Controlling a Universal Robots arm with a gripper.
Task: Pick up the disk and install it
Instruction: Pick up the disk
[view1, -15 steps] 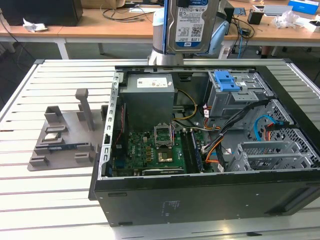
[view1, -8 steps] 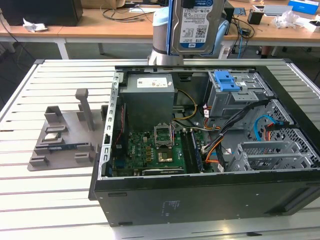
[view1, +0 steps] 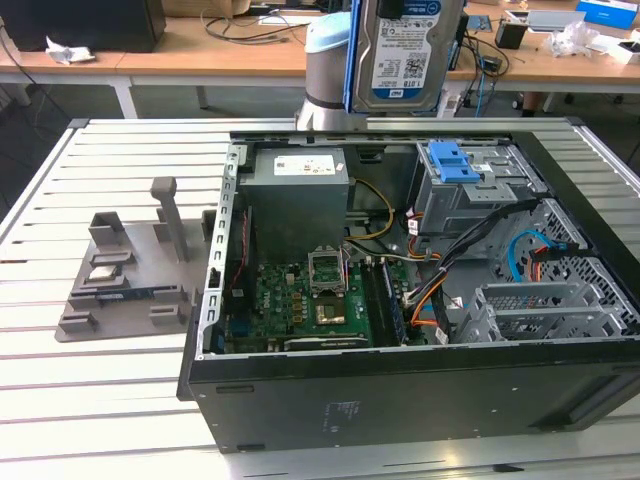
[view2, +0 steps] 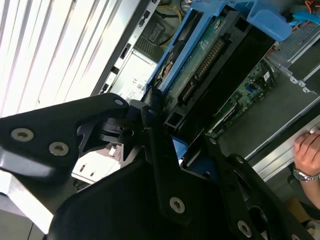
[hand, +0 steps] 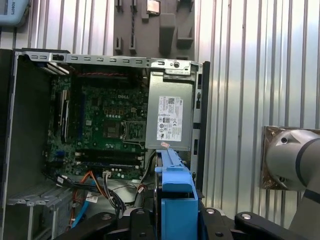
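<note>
The disk (view1: 405, 55) hangs upright above the back of the open computer case (view1: 400, 400), its white-and-blue label facing the exterior camera and a blue carrier frame along its side. In the second wrist view the disk (view2: 210, 55) shows its green circuit-board underside and blue frame, clamped between the black fingers of my gripper (view2: 175, 135). The first wrist view looks down along the disk's blue carrier edge (hand: 176, 185) with the gripper (hand: 175, 220) shut around it, above the case's motherboard and power supply.
Inside the case a blue clip on a grey metal cage (view1: 455, 160) sits at the back right. A grey fixture (view1: 130, 270) with a small square chip (view1: 105, 272) lies at the case's left. A person's hand (view2: 307, 150) rests on the table.
</note>
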